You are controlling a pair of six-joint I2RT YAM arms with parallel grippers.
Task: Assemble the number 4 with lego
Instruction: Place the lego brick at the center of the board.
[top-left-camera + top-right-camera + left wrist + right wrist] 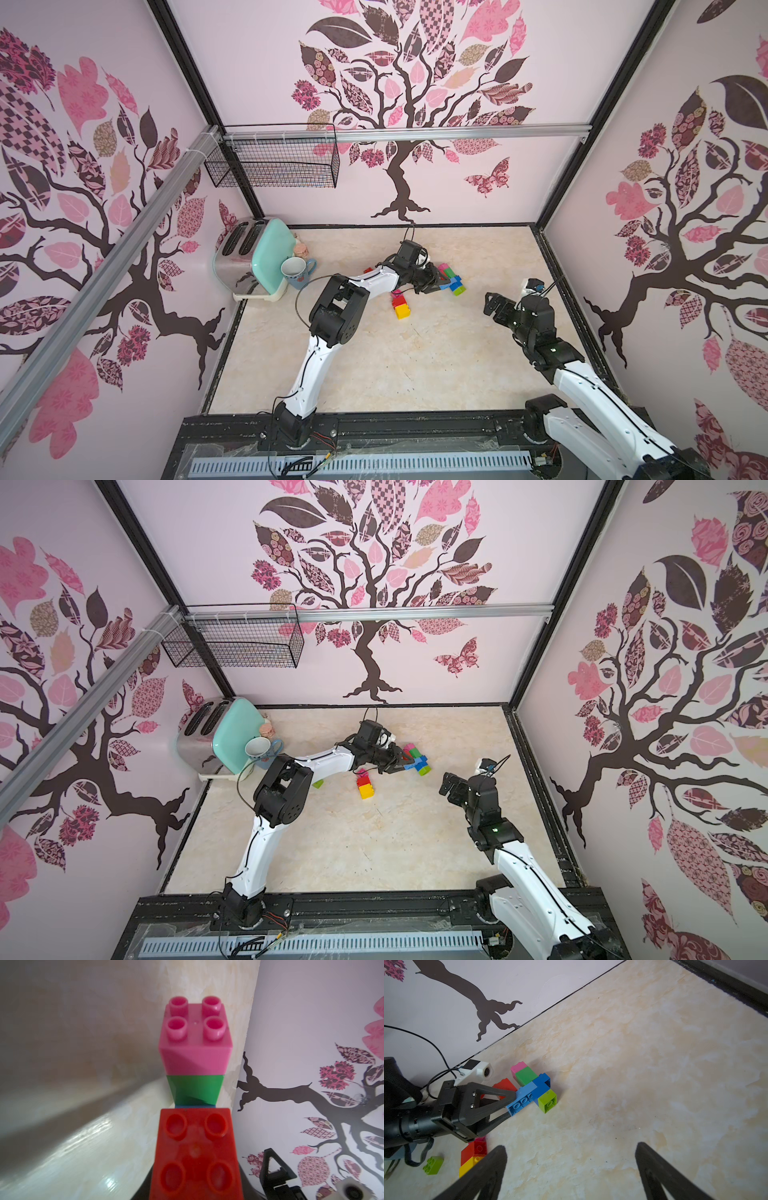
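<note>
Nearest the lens in both top views is the slotted cable duct (357,463) at the robot's base, with the table (395,365) beyond it. Take the mug (296,270) as marker. It stands just beside the toaster (249,253) and shows its pale inside. The wire basket (274,166) on the wall above holds nothing I can see. Well apart from the mug, toward the right arm, lies the lego (451,274), a joined cluster on its side. The left gripper (444,286) reaches past the mug onto it. The right gripper (489,302) hangs farther from the mug, near the cluster but apart from it. A red-and-yellow stack (365,786) sits between mug and cluster, and a loose lime brick (318,784) lies nearer the mug.

In the left wrist view a red brick (195,1153) fills the foreground, studs to the lens. A green brick (196,1091) and a pink brick (196,1053) line up beyond it. The jaws do not show clearly here.

In the right wrist view the left jaws pinch the end of the light-blue brick (522,1099). Its long axis runs on in line with them, away from the mug, and the pink-green column crosses it. The right jaws stand spread wide and empty, with the cluster ahead on the mug's side. The left arm is plainly nearer, so I judge any lift or turn of the cluster falls to it. That would leave the right arm free to fetch a loose brick.
</note>
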